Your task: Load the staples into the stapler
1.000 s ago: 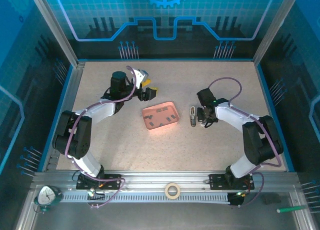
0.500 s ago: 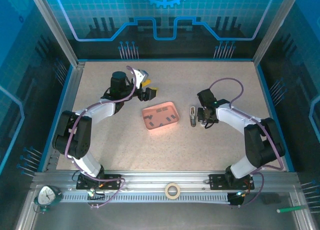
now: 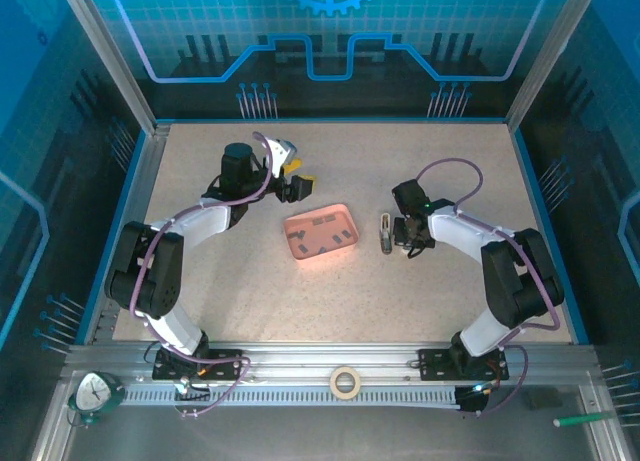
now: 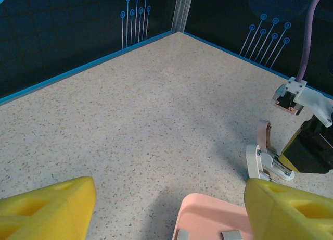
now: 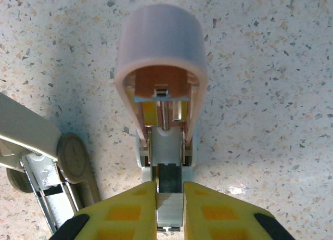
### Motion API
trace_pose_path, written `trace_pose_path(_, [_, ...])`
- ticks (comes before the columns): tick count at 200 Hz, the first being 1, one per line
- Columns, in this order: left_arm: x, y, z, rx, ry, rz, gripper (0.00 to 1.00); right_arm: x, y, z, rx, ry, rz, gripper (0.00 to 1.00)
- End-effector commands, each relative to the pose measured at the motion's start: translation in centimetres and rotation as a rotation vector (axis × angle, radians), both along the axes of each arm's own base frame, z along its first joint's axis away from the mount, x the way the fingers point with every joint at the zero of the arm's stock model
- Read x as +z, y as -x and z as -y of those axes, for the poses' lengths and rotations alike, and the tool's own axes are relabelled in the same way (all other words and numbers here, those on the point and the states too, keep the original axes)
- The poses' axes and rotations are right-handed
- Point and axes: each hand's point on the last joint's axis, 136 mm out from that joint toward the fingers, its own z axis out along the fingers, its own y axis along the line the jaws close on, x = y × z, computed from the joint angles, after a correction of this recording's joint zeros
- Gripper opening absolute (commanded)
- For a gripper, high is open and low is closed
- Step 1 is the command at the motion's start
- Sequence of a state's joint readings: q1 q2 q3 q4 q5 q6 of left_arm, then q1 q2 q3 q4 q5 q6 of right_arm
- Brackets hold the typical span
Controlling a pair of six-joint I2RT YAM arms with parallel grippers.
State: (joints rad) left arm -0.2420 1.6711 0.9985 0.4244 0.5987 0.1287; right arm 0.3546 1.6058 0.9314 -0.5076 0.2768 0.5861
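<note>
The stapler (image 5: 161, 78) lies open on the table with its pink cover swung up and its white base towards me; it also shows as the stapler (image 3: 386, 233). My right gripper (image 5: 170, 206) is shut on a light grey strip of staples (image 5: 170, 211), held at the near end of the stapler's channel. Further dark grey staples (image 3: 322, 238) lie in the salmon-pink tray (image 3: 345, 219). My left gripper (image 3: 298, 186) hovers open behind the tray, with nothing between its yellow fingers (image 4: 47, 211). In the left wrist view the tray's corner (image 4: 208, 219) sits below them.
A second white and metal piece (image 5: 49, 162) with a round disc lies just left of the stapler, with a clear strip of table between them. In the left wrist view the stapler (image 4: 265, 156) stands beside my right arm's black wrist (image 4: 312, 149). Blue-edged walls (image 3: 330, 121) ring the speckled table.
The right arm's elbow has drifted slightly, while its gripper stays at the stapler. The left arm has not moved.
</note>
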Motion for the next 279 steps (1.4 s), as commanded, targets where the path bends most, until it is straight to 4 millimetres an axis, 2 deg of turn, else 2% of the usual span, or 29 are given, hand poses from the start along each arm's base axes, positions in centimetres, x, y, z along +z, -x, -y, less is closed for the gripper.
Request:
trace_pose_path(1, [0.8, -0.9, -0.1, 0.006, 0.010, 0.020, 0.76, 0.8, -0.7, -0.7, 0.011, -0.006, 0.019, 0.17])
trace_pose_path(39, [0.8, -0.9, 0.0, 0.006, 0.012, 0.019, 0.76, 1.3, -1.0, -0.6, 0.010, 0.000, 0.033, 0.17])
trace_pose_path(143, [0.6, -0.8, 0.0, 0.008, 0.013, 0.014, 0.76, -0.8, 0.3, -0.5, -0.010, -0.018, -0.022, 0.17])
trace_pose_path(224, [0.5, -0.7, -0.1, 0.010, 0.010, 0.012, 0.76, -0.9, 0.8, -0.4, 0.009, 0.006, -0.036, 0.18])
trace_pose_path(251, [0.5, -0.7, -0.2, 0.011, 0.010, 0.011, 0.76, -0.5, 0.8, -0.4, 0.008, 0.010, -0.030, 0.21])
trace_pose_path(279, [0.6, -0.7, -0.1, 0.010, 0.011, 0.014, 0.76, 1.4, 0.6, -0.2, 0.001, 0.023, 0.012, 0.27])
